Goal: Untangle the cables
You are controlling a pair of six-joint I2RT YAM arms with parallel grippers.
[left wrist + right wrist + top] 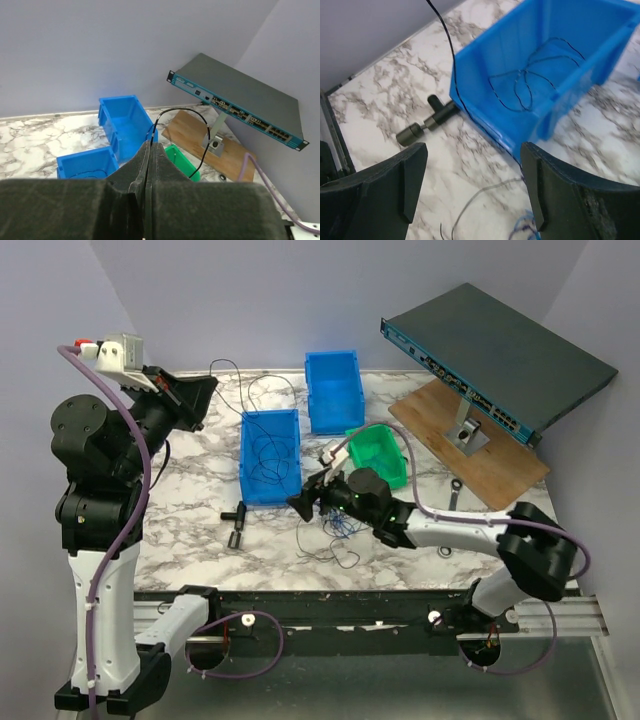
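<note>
Holding the thin black cable (pixel 192 111) clenched between the fingers of the left pincer (pixel 198 396), high above the left side of the table (pixel 190 530). From there, running down in a loose arc to the near blue bin (pixel 268 494), over its wall, with more loops lying inside. Best to lift slowly and straight, without a jerk, to avoid catching a loop on the bin rim. Further right, right pincer (pixel 302 504) spread wide and grasping nothing, low beside the bin's near corner. Just beside it, a small knot of blue and black wire (pixel 342 528) on the marble. Probably wise to close on one single strand, not on the whole bunch.
</note>
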